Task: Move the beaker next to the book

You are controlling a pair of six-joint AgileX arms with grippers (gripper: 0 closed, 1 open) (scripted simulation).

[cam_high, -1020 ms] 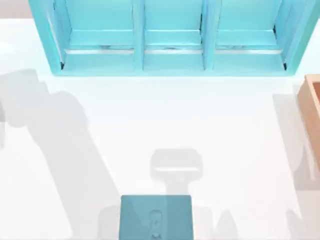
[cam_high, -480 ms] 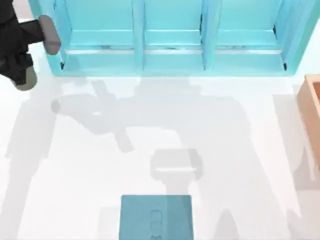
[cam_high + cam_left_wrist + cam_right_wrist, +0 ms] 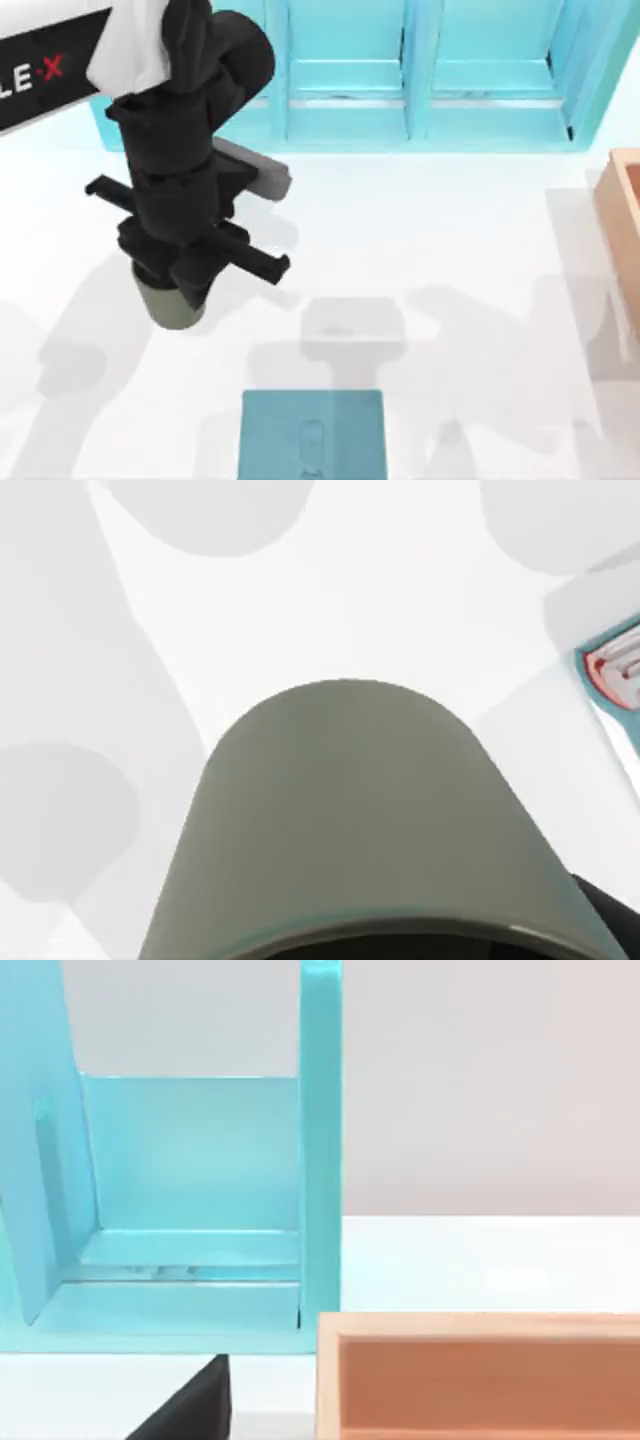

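Top view, L to R: left gripper (image 3: 180,285) hangs over the table's (image 3: 450,250) left-centre, pointing down, fingers closed round one beaker (image 3: 170,300), which appears clear of the surface, though contact can't be confirmed. One book (image 3: 312,434) lies flat at the near edge, centre, well apart from the beaker to its left; one blue shelf (image 3: 350,110), 3 bays, runs along the back. One tan box (image 3: 622,215) sits at the right edge; right gripper's state: cannot tell.
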